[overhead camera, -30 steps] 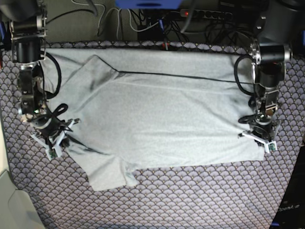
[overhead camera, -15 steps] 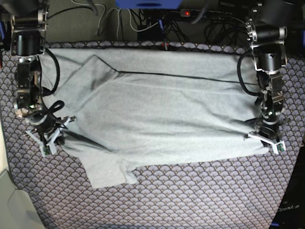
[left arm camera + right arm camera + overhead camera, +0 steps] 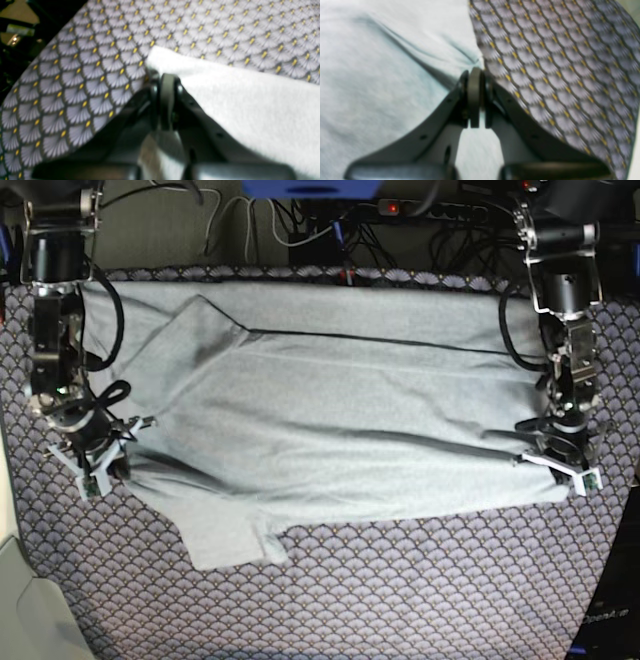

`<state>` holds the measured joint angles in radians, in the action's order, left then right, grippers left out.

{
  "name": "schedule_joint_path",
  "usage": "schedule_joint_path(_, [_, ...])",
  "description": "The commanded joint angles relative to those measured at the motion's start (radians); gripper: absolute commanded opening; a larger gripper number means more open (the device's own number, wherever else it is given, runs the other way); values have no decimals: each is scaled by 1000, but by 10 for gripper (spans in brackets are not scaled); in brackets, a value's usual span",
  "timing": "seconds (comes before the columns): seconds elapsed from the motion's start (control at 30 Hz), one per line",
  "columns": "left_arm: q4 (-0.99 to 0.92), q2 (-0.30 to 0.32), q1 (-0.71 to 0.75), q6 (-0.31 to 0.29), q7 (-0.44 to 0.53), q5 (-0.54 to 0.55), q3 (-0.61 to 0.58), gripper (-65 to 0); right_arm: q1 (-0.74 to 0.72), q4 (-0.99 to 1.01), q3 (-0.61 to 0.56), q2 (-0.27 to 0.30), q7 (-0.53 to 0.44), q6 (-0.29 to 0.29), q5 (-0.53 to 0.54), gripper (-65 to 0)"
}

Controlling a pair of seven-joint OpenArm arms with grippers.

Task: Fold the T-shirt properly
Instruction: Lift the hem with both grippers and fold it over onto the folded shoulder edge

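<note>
Pinching opposite edges of grey T-shirt (image 3: 340,420) on fan-patterned tablecloth (image 3: 400,600): left gripper (image 3: 560,468) clamped, right gripper (image 3: 92,472) clamped.

Both end effectors, left (image 3: 558,463) and right (image 3: 100,457), now higher, lifting the light heather-grey cotton T-shirt (image 3: 340,410) by its edges.

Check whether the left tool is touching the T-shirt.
Touching. In the left wrist view the left tool is shut on the T-shirt's corner edge, with grey fabric pinched between its pads above the patterned tablecloth.
</note>
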<state>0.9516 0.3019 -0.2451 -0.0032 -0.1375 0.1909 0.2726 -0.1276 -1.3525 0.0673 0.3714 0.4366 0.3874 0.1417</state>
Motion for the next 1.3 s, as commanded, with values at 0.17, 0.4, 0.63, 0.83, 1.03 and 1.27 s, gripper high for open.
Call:
schedule_joint_path(0.17, [137, 3, 63, 4, 29, 2, 4, -645, 65, -132, 30, 18, -29, -5, 8, -650])
schedule_joint_path(0.4, [286, -8, 166, 6, -70, 9, 7, -645, 184, -244, 111, 1, -29, -5, 9, -650])
schedule_joint_path(0.63, [401, -31, 283, 1, -81, 98, 110, -645, 325, -382, 165, -13, -29, -5, 9, -650])
schedule_joint_path(0.83, [478, -28, 385, 1, -81, 101, 115, -645, 441, -447, 190, -13, -37, -5, 11, -650])
schedule_joint_path(1.03, [542, -31, 433, 1, -81, 101, 167, -645, 495, -447, 230, -13, -38, 9, 11, -650])
schedule_joint_path(1.27, [557, -33, 496, 1, -81, 101, 167, -645, 497, -445, 345, -56, -29, 169, 11, -650])
